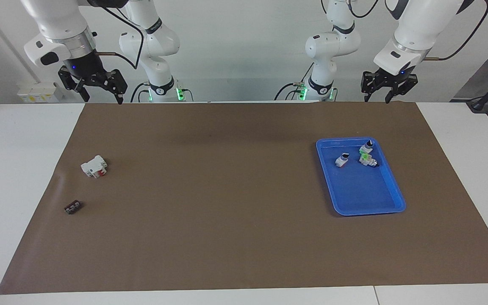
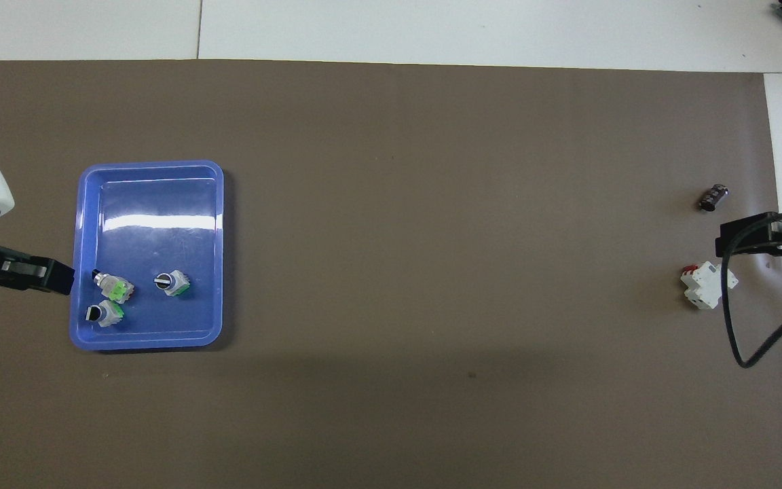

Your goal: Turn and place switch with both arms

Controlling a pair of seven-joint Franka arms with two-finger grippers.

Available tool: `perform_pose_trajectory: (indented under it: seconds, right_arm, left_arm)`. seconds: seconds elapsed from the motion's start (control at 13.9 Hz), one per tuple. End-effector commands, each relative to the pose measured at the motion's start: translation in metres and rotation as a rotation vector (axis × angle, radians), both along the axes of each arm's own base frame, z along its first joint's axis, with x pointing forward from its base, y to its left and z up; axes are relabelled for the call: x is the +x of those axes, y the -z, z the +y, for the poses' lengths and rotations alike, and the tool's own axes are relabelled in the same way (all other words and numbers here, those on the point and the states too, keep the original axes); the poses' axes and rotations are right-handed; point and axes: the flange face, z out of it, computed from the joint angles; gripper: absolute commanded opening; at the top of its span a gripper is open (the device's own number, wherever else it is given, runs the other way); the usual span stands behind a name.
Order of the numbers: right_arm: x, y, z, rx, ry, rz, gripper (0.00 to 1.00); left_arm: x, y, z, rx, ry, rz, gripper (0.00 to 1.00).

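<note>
Toward the one-o'clock corner of the blue tray [image 1: 390, 186], in the facing view, the switch [image 1: 368, 160] lies tipped beside two like ones [image 1: 342, 160], free of both arms. Light, hard and smooth, it probably rolls; pinch the flat-sided body, not the knob. Left gripper [image 1: 388, 95] and right gripper [image 1: 102, 95] hang wide and empty over the mat [image 1: 227, 190] edge on the bench [image 1: 23, 169]. No orange end shows.

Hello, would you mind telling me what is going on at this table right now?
Neither arm holds anything. The left gripper hangs empty, up off the blue tray, where three small switches lie at the end nearer the robots. The right gripper waits, open, above its end of the mat, where a white block and a small dark part lie untouched.
</note>
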Motion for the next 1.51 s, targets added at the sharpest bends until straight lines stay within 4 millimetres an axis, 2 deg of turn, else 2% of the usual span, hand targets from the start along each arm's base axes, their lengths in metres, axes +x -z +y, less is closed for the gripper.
perform_pose_trajectory:
  seconds: [0.0, 0.07, 0.14, 0.22, 0.65, 0.93, 1.15, 1.29, 1.43]
  right_arm:
    - [-0.004, -0.004, 0.0, 0.003, 0.015, 0.004, 1.0]
    - [-0.004, -0.005, 0.0, 0.003, 0.015, 0.003, 1.0]
    - [-0.004, -0.004, 0.0, 0.002, 0.015, 0.006, 1.0]
    - [-0.004, -0.004, 0.0, 0.002, 0.015, 0.006, 1.0]
    - [-0.004, -0.004, 0.0, 0.002, 0.015, 0.006, 1.0]
    - [-0.004, -0.004, 0.0, 0.002, 0.015, 0.004, 1.0]
    - [-0.004, -0.004, 0.001, 0.002, 0.013, 0.004, 1.0]
    - [-0.004, -0.005, 0.0, 0.003, 0.015, 0.004, 1.0]
    - [-0.004, -0.004, 0.0, 0.003, 0.015, 0.004, 1.0]
  left_arm:
    - [0.005, -0.014, 0.006, 0.001, -0.027, 0.003, 0.79]
    - [0.006, -0.015, 0.008, -0.001, -0.029, -0.005, 0.82]
    - [0.007, -0.014, 0.008, -0.003, -0.03, -0.009, 0.92]
    - [0.007, -0.014, 0.008, -0.007, -0.033, -0.006, 0.97]
    - [0.012, -0.008, 0.001, -0.047, -0.063, 0.001, 0.95]
    - [0.013, -0.009, 0.012, -0.079, -0.071, -0.034, 0.94]
    - [0.015, -0.002, 0.021, -0.104, -0.089, -0.045, 0.94]
    - [0.013, -0.005, 0.027, -0.104, -0.104, -0.047, 0.99]
    - [0.013, -0.006, 0.025, -0.105, -0.101, -0.053, 1.0]
